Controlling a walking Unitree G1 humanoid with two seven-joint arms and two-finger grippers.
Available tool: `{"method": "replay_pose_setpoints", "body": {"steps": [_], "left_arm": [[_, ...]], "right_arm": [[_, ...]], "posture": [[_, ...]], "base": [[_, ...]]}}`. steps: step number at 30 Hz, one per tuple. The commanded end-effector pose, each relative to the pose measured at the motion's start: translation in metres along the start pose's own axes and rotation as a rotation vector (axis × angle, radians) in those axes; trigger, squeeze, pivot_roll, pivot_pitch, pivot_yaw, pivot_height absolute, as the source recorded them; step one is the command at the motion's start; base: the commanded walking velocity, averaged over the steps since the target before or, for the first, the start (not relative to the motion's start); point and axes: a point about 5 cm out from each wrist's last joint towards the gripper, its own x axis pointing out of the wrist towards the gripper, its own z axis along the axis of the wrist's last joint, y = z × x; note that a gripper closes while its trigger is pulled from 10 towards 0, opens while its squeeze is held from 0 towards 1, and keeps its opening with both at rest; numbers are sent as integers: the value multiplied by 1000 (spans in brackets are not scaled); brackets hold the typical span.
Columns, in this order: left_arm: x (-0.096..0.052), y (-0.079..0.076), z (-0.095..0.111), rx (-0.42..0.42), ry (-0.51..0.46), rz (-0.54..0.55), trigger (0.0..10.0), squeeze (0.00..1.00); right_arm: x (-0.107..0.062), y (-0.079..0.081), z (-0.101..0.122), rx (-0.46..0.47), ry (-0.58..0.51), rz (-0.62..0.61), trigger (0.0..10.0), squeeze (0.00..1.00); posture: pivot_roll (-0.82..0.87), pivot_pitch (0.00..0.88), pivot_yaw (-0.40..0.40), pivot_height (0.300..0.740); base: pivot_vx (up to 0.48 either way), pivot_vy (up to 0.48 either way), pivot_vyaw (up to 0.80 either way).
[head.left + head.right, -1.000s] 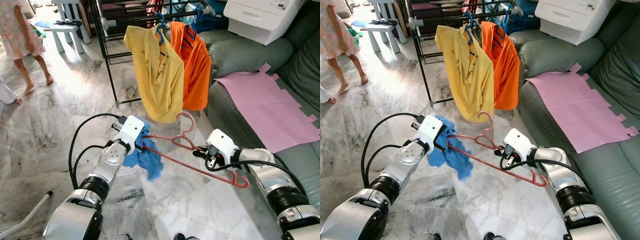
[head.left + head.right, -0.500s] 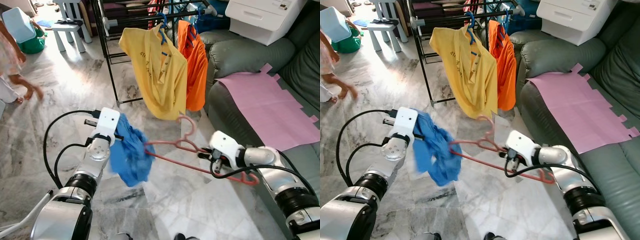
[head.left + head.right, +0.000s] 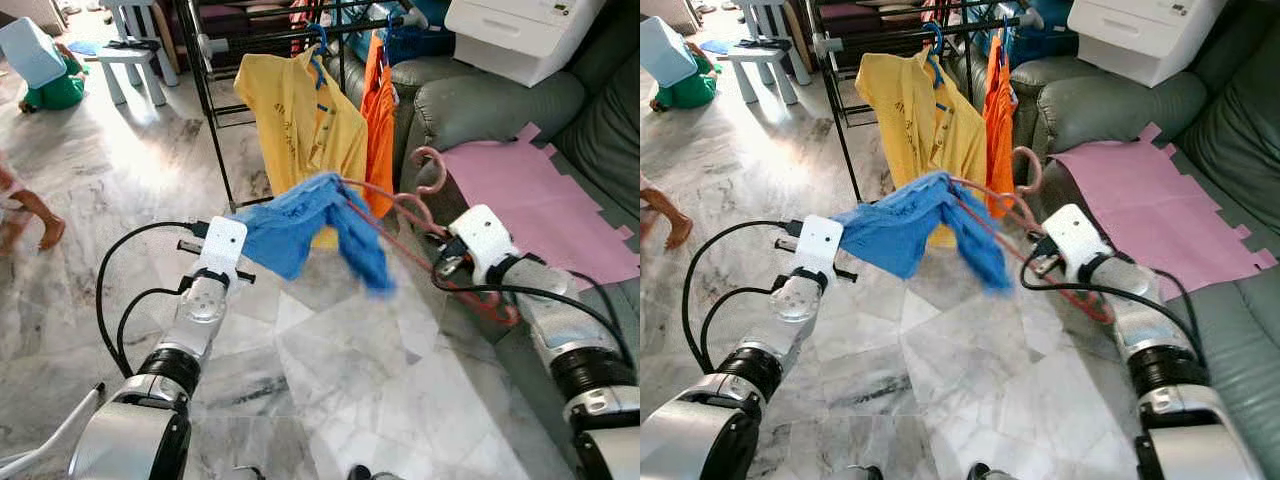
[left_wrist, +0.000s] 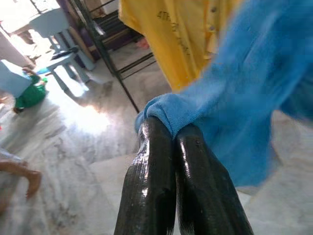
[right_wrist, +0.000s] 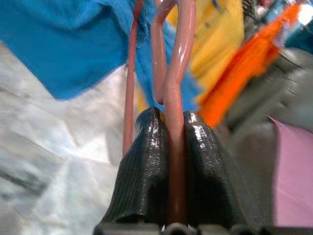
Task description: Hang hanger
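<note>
A pink-red hanger [image 3: 402, 212] carries a blue garment [image 3: 300, 225], blurred with motion, in front of the black clothes rack [image 3: 205, 90]. My right gripper [image 5: 168, 115] is shut on the hanger's wire just below its hook [image 3: 431, 166], to the right of the rack beside the sofa. My left gripper [image 4: 168, 129] is shut on one end of the blue garment, lower and to the left, so the cloth stretches between the arms. A yellow shirt [image 3: 290, 110] and an orange shirt [image 3: 380, 110] hang on blue hangers from the rack's rail [image 3: 300, 35].
A green sofa [image 3: 490, 100] with a pink sheet [image 3: 530, 190] and a white box [image 3: 510, 35] runs along the right. A white stool [image 3: 135, 55] stands at the back left. A person's foot [image 3: 30, 220] is at the left edge. Marble floor lies below.
My right arm rose toward the rack, lifting the hanger and blue garment slightly. The garment now stretches out. The person moved to the left.
</note>
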Motion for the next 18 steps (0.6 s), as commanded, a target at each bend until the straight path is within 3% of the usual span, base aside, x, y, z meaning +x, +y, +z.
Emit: {"method": "replay_pose_setpoints", "body": {"steps": [1, 4, 7, 13, 17, 18], "left_arm": [[1, 0, 3, 5, -9, -3, 10000, 0], [1, 0, 3, 3, -11, 0, 10000, 0], [2, 2, 5, 1, -25, 16, 10000, 0], [3, 10, 7, -11, -37, 63, 10000, 0], [3, 11, 8, -4, -40, 72, 10000, 0], [3, 11, 8, -5, -40, 70, 10000, 0]], "right_arm": [[0, -2, 9, -24, -50, 6, 10000, 0], [1, 1, 7, -29, -43, 26, 10000, 0], [-3, 10, -5, -69, 33, 138, 10000, 0], [-11, 13, -30, -75, 188, 200, 10000, 0], [-32, 25, -57, -170, 360, 388, 10000, 0], [-39, 20, -65, -243, 437, 399, 10000, 0]], "posture": [[-109, 112, 11, 740], [-107, 108, 7, 740], [-108, 103, 5, 740], [-109, 101, -1, 740], [-107, 100, -2, 740], [-107, 100, -2, 740]], "base": [[0, 0, 0], [0, 0, 0], [0, 0, 0], [0, 0, 0], [0, 0, 0], [0, 0, 0]]}}
